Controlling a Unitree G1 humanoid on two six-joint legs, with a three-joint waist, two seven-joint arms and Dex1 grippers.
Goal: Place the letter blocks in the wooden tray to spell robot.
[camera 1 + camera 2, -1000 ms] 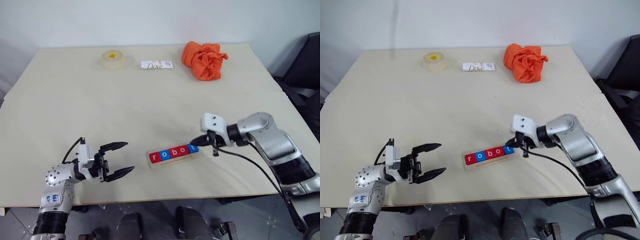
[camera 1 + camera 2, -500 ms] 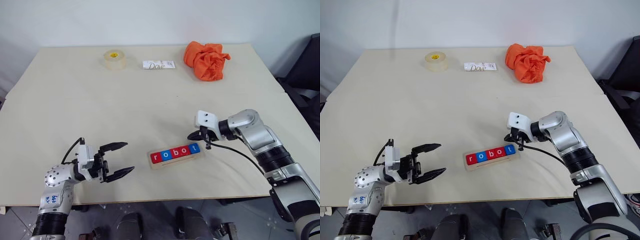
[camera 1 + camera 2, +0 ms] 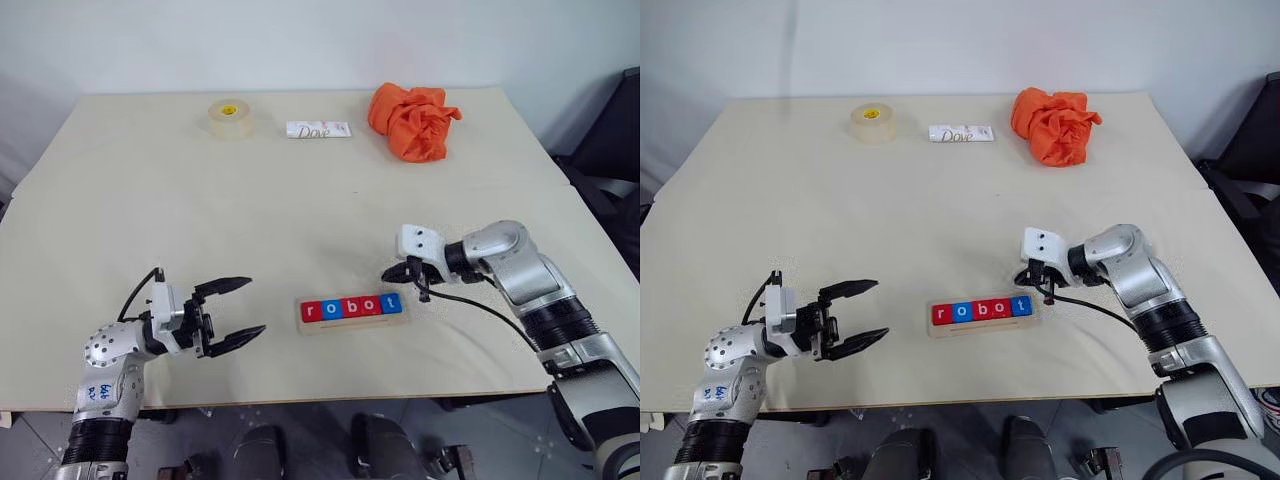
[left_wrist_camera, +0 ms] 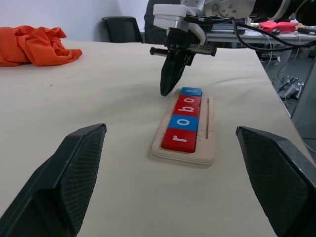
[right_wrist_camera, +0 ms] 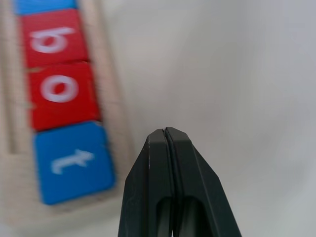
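The wooden tray (image 3: 352, 321) lies near the table's front edge. In it sit five letter blocks in a row: red r (image 3: 311, 311), blue o (image 3: 331, 309), red b (image 3: 351, 307), red o (image 3: 371, 305) and blue t (image 3: 391, 302). My right gripper (image 3: 388, 274) is shut and empty, pointing down at the table just beyond the tray's t end, apart from the blocks. In the right wrist view its joined fingertips (image 5: 166, 136) hover beside the t block (image 5: 74, 162). My left gripper (image 3: 256, 305) stands open and empty, left of the tray.
At the table's far side are a roll of tape (image 3: 229, 118), a white Dove packet (image 3: 318, 130) and a crumpled orange cloth (image 3: 412, 120). A dark chair (image 3: 615, 140) stands off the right edge. Bare tabletop spreads between the tray and these items.
My right gripper has drawn off the tray's t end and now sits just beyond it. The tray with its blocks lies less tilted than before. The left arm has moved slightly.
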